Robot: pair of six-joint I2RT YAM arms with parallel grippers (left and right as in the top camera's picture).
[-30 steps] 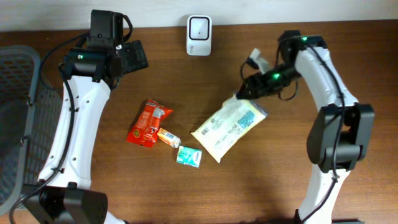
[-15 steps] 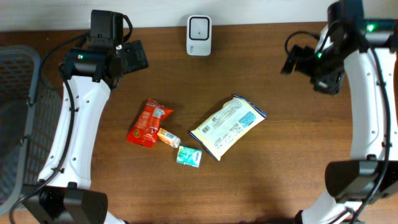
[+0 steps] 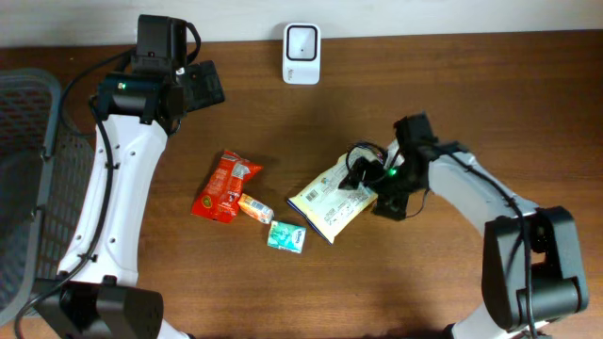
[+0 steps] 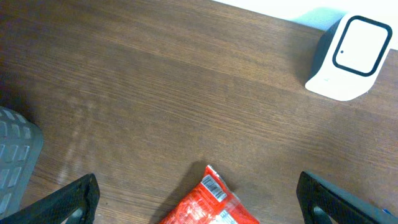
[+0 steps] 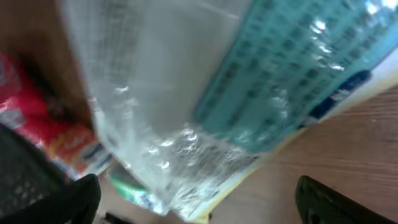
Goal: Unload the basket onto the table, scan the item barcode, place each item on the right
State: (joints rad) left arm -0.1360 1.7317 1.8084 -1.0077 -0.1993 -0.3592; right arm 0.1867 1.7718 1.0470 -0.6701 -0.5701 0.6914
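— Right claw (image 3: 366, 175), where?
— Down low over the right end of the pale bag (image 3: 330, 200), fingers (image 5: 339, 200) spread wide to either side, pinching nothing. Arm folded in from the right edge, elbow bent, wrist pointing left.
— And the bag?
— Lying on the worktop (image 3: 283, 292), right of centre, well apart from the scanner (image 3: 301, 41) at the far edge.
— Left claw (image 3: 203, 85)?
— Spread as well, empty, hanging above the far-left part of the worktop. Arm stretched away along the basket (image 3: 28, 132), wrist looking down at the top of the red packet (image 3: 224, 186).
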